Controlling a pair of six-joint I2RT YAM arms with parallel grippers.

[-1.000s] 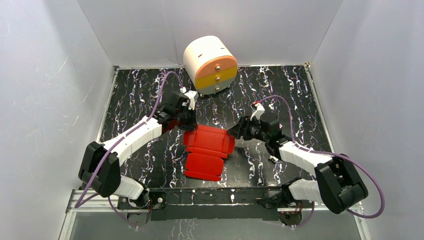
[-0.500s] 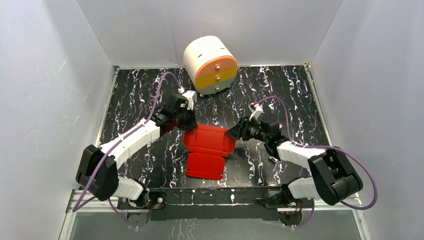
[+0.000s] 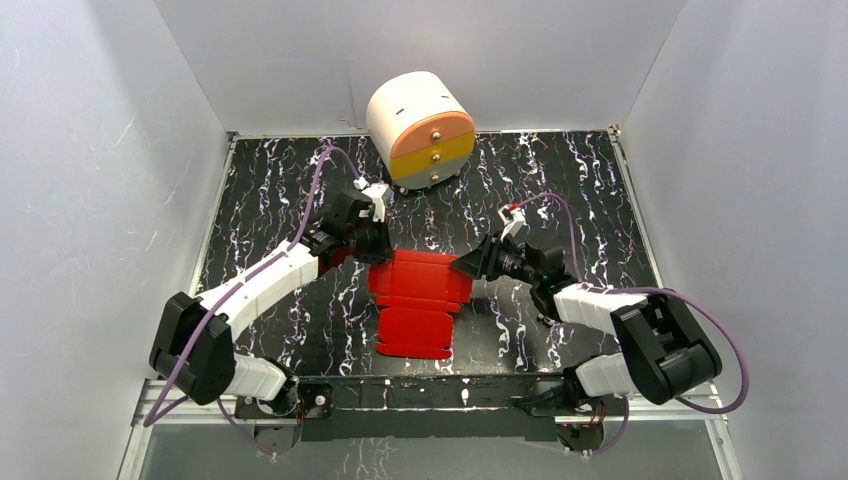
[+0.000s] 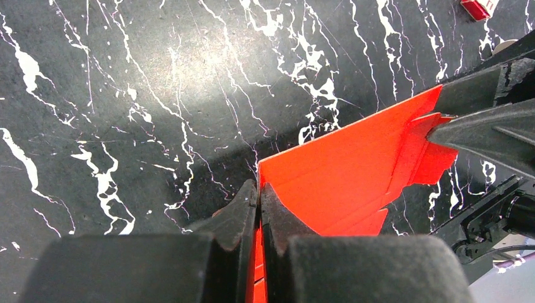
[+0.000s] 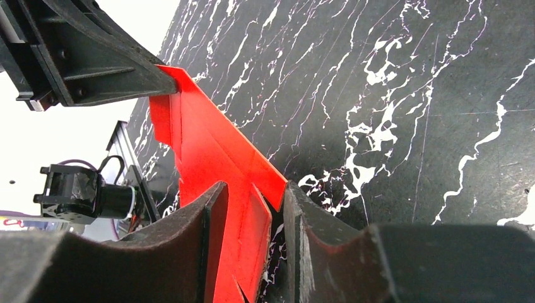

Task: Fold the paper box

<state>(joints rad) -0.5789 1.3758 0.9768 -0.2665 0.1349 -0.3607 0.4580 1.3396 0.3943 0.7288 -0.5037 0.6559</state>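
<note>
Flanking one paper box (image 3: 420, 287): left tool (image 3: 372, 261), right tool (image 3: 468, 268)

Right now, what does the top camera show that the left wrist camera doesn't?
Only the top view: the drawer unit at the back, and the whole box, near panel included. Only the left wrist view: the left gripper up close, pinched shut on the box's edge with card between its fingers. Both: the red box, the right gripper at its opposite edge, and the black table.
</note>
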